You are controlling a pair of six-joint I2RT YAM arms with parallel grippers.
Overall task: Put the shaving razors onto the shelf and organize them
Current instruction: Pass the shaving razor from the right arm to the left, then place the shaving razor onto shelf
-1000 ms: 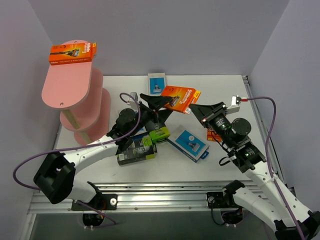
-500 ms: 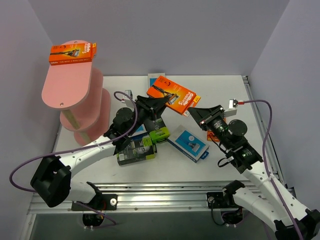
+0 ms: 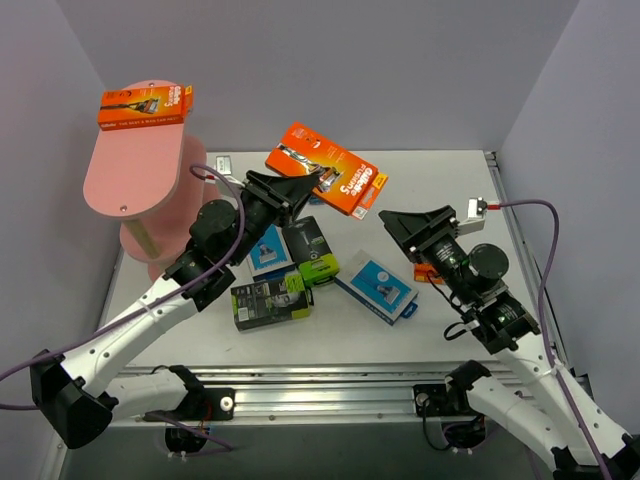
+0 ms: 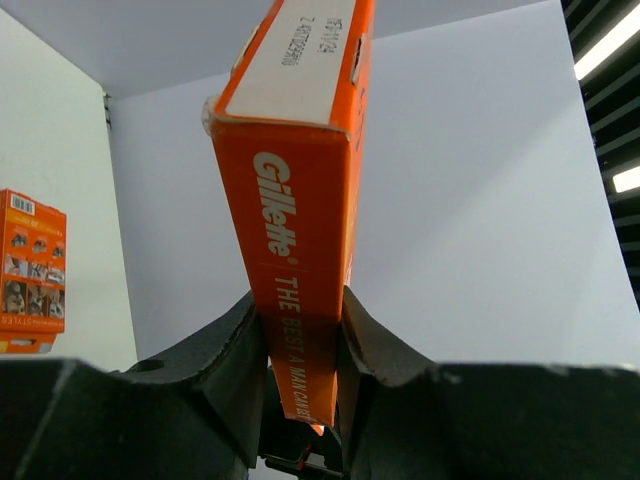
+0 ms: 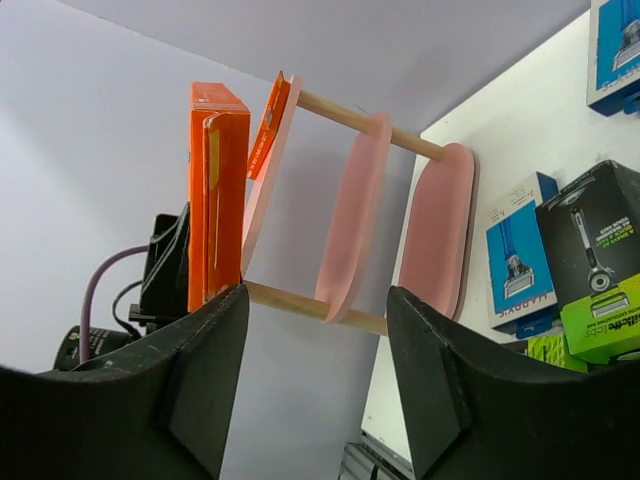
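**Shelf lies left of my loaded arm**

My left gripper is clamped on the narrow edge of an orange razor pack. The pack is raised above the table, its long axis running out beyond my fingertips. The pink shelf stands off to my left, nearer this arm. My right gripper gapes, holding nothing.

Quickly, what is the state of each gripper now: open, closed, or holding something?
Left gripper: closed on an orange razor pack.
Right gripper: open, holding nothing.
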